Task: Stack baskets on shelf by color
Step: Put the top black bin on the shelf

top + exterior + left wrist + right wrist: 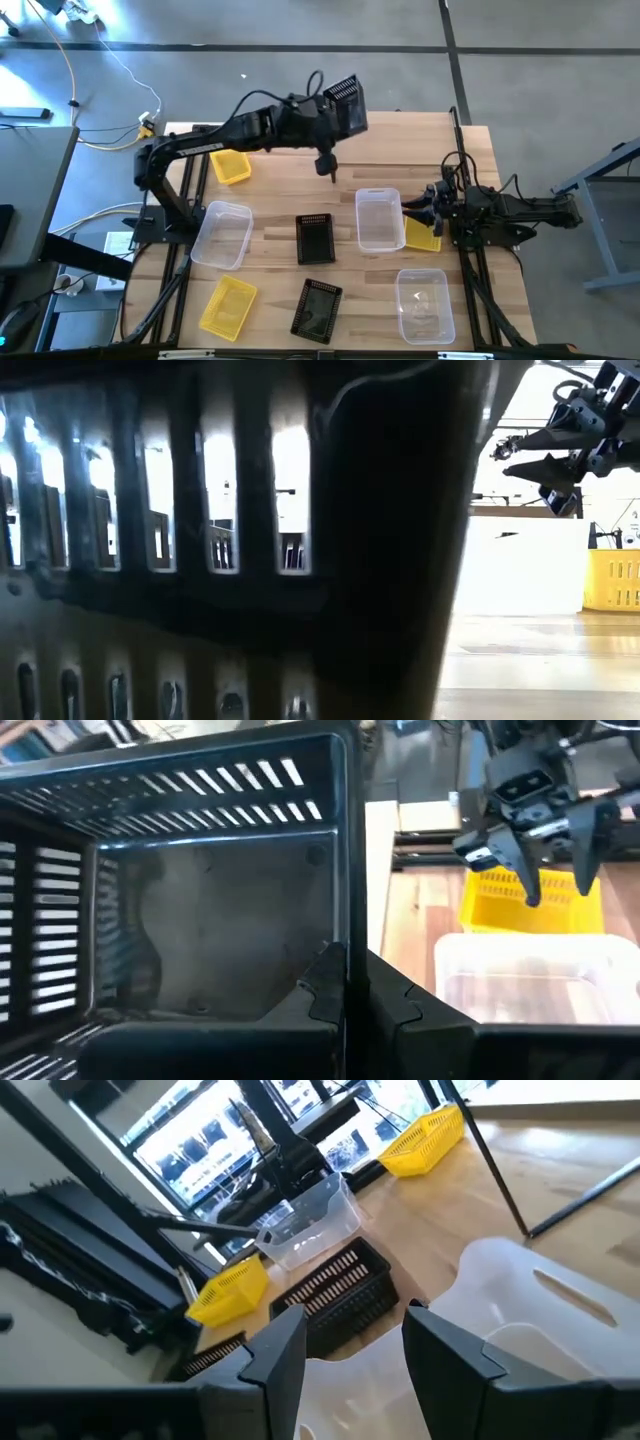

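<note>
Nothing is stacked yet, as far as the pictures show. Along the table's (280, 210) near edge lie a yellow basket (228, 305), a black basket (317, 309) and a clear tub (423, 303). In the middle row sit a clear tub (222, 234), a black basket (315, 238) and another clear tub (378, 217) with a yellow basket (421, 233) just beside it, under the right gripper (414, 212), whose fingers stand apart, holding nothing. Farther back, the left gripper (340, 988) is clamped on the third black basket's (346, 106) rim, lifted over the far edge. A third yellow basket (231, 166) lies near the far left corner. I cannot make out the shelf.
</note>
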Robot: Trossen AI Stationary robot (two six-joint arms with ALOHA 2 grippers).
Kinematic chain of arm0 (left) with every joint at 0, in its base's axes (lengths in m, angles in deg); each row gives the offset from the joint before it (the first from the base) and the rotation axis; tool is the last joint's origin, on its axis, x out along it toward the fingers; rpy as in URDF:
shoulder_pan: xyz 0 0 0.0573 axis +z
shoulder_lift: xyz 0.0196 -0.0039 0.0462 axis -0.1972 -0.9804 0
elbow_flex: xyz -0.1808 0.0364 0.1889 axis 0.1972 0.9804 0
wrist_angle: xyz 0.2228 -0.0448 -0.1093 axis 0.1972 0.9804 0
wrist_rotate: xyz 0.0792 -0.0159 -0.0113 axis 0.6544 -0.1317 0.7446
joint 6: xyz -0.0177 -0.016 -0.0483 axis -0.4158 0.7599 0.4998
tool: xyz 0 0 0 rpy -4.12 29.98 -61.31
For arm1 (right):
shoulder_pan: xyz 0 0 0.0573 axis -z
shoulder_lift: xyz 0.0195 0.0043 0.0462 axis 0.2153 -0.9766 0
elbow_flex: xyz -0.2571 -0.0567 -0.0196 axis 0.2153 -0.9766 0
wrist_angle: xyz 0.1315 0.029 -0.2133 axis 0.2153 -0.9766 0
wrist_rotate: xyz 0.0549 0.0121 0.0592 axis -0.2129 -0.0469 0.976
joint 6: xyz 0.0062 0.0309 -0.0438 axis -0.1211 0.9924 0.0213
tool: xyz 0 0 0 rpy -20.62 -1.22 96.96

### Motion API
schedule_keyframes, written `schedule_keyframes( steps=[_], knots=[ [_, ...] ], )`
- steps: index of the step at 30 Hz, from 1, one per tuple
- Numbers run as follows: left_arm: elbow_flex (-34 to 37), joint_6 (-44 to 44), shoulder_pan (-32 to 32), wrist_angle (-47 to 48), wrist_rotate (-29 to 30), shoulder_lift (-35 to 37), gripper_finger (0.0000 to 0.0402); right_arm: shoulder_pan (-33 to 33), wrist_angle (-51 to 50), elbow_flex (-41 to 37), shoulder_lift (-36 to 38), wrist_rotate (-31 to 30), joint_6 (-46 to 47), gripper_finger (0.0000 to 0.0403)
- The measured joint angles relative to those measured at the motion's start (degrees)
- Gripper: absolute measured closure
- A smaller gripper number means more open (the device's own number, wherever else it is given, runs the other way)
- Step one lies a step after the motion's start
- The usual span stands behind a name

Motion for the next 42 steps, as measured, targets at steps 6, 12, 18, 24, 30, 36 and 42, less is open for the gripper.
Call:
schedule_keyframes(
  steps=[6,12,18,24,30,36,42],
  knots=[
    [-0.6,-0.5,-0.3,1.5,-0.6,-3.6,0.0401,0.0,0.1,0.0,0.0,0.0,8.2,0.0249],
    [-0.7,-2.0,-0.2,2.2,-0.3,-7.2,0.0401,0.0,0.2,0.0,0.0,0.0,9.6,0.0249],
    [-0.7,-2.0,0.6,2.2,-0.3,-9.9,0.0401,0.0,0.2,0.0,0.0,0.0,16.8,0.0249],
    [-0.6,-2.0,2.1,3.0,-1.8,-11.7,0.0401,0.0,0.2,0.0,0.0,-0.2,15.7,0.0249],
    [-0.6,-2.0,2.1,3.6,-2.3,-12.6,0.0401,0.0,0.2,0.0,0.0,-1.3,14.9,0.0249],
    [-0.6,-1.9,2.4,4.5,-2.2,-12.6,0.0401,0.0,0.2,0.0,0.0,-1.3,14.9,0.0249],
    [-0.6,-1.5,2.9,5.5,-1.9,-12.7,0.0401,0.0,0.2,0.0,0.0,-1.3,14.9,0.0249]
  ],
)
